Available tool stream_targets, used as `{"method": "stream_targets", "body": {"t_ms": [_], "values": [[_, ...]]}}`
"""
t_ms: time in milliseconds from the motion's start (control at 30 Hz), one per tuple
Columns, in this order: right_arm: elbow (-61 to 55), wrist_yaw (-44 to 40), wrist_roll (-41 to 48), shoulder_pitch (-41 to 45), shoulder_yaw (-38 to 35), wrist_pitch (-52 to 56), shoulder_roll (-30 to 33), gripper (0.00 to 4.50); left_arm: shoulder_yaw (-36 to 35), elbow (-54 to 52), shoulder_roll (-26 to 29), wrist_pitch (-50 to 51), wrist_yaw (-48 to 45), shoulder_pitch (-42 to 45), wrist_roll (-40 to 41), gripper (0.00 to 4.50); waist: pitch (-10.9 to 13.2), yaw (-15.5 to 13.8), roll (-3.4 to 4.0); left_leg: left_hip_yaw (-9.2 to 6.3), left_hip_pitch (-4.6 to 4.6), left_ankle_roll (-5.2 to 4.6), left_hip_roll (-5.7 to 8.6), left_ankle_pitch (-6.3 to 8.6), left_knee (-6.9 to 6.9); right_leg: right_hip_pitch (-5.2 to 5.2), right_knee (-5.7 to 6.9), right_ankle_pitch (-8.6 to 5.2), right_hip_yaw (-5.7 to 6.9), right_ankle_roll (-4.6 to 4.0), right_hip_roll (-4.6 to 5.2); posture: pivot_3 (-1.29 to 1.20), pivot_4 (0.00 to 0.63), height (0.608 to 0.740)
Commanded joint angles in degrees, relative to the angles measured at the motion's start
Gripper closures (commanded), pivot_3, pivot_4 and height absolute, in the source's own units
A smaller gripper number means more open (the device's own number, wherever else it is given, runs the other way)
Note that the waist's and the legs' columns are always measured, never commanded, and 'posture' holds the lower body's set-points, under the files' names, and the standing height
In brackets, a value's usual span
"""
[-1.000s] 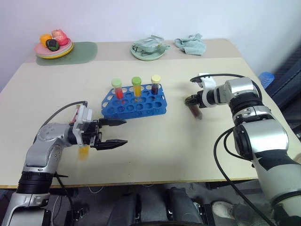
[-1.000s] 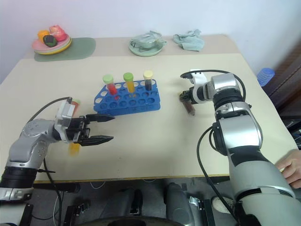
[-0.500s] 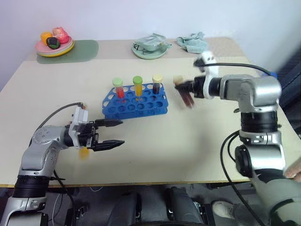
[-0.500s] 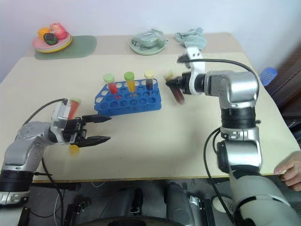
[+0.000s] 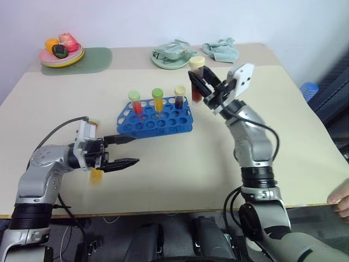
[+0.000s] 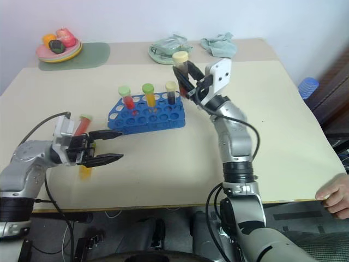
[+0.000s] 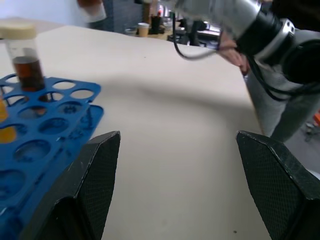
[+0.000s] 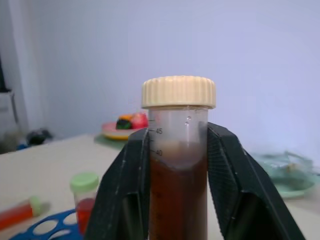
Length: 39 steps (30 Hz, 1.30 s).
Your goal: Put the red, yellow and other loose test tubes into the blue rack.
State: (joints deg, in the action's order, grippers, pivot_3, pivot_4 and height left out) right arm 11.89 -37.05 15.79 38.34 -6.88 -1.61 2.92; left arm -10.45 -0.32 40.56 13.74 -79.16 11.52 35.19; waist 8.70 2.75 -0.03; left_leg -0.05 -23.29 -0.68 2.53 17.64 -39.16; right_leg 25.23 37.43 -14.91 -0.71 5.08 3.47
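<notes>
three tubes (image 5: 157,100) stand in the blue rack (image 5: 155,121), my right gripper (image 5: 199,84) clamps a brown tube (image 5: 196,76), my left gripper (image 5: 124,150) gapes empty beside two loose tubes (image 5: 96,174).

The rack (image 5: 155,117) sits mid-table (image 5: 180,169) with three tubes (image 5: 157,101) standing in its back row. My right gripper (image 5: 200,87) hangs over the rack's right end, a tube (image 5: 196,76) upright in it. My left gripper (image 5: 124,150) is nearer the table's front-left; two loose tubes (image 5: 96,175) lie beside it. Plates (image 5: 62,57) and a cloth (image 5: 222,50) line the far edge.
</notes>
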Motion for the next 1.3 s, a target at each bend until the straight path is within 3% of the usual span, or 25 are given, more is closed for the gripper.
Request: {"method": "stream_targets", "body": {"t_ms": [33,200,667,767,1000,1100,1233,1300], "values": [[4.18,-0.61,0.18,0.87,0.92,-9.14,-1.87,3.22,-3.10,-2.67,1.30,0.47,1.10,-1.43,1.68,0.72,0.00,-0.08,0.01,-0.01,0.00,0.01,0.00,0.00,0.00,0.00,0.00,0.00,0.00,0.00,0.00,0.00,0.150,0.740],[14.36,-4.91,0.49,0.91,2.29,-20.47,-3.81,3.22,-5.32,-6.22,0.94,1.85,4.41,-4.24,3.11,0.72,0.00,-0.14,0.01,-0.02,0.01,0.01,0.00,0.00,0.00,-0.05,-0.03,0.00,0.01,0.00,0.01,0.00,0.150,0.740],[42.32,-7.25,1.33,6.61,-1.10,-33.65,-5.68,3.22,-8.87,-13.93,1.66,4.45,10.39,-9.68,5.69,0.72,0.02,0.36,0.03,-0.03,0.32,0.05,-0.01,-0.02,0.05,-0.32,-0.02,-0.01,0.01,-0.02,0.00,0.00,0.150,0.740],[46.22,-6.87,1.10,7.68,-2.07,-35.28,-5.16,3.22,-9.67,-14.80,2.15,4.92,10.79,-10.40,6.03,0.72,0.02,0.69,0.03,-0.03,0.89,0.03,-0.02,0.01,0.24,-0.86,-0.16,-0.02,0.01,-0.04,0.00,0.00,0.150,0.740],[50.26,-5.86,0.34,7.11,-2.90,-39.19,-5.44,3.22,-10.65,-15.76,2.09,5.95,11.92,-10.98,7.32,0.72,0.02,0.85,0.03,-0.04,0.89,0.04,-0.02,0.00,0.23,-0.87,-0.16,-0.02,0.01,-0.04,0.02,0.00,0.150,0.740],[50.61,-3.87,-0.43,6.49,-3.17,-42.65,-5.56,2.13,-11.06,-15.54,1.75,6.57,12.89,-10.59,8.38,0.72,0.02,0.85,0.03,-0.05,0.89,0.04,-0.02,0.00,0.23,-0.87,-0.16,-0.02,0.01,-0.03,0.02,0.00,0.150,0.740],[50.34,5.35,-7.12,6.07,-1.22,-47.91,-3.71,0.09,-12.08,-14.99,0.68,8.19,16.50,-9.86,10.38,0.72,0.04,1.11,0.06,-0.05,0.89,0.05,-0.02,0.00,0.23,-0.85,-0.16,-0.02,0.01,-0.03,0.02,0.00,0.150,0.740],[49.65,8.82,-10.62,5.88,0.19,-48.54,-2.19,0.04,-12.74,-15.06,-0.11,9.46,19.00,-9.79,11.58,0.72,0.04,1.17,0.06,-0.05,0.89,0.05,-0.02,0.00,0.23,-0.85,-0.15,-0.02,0.01,-0.04,0.02,0.00,0.150,0.740]]}}
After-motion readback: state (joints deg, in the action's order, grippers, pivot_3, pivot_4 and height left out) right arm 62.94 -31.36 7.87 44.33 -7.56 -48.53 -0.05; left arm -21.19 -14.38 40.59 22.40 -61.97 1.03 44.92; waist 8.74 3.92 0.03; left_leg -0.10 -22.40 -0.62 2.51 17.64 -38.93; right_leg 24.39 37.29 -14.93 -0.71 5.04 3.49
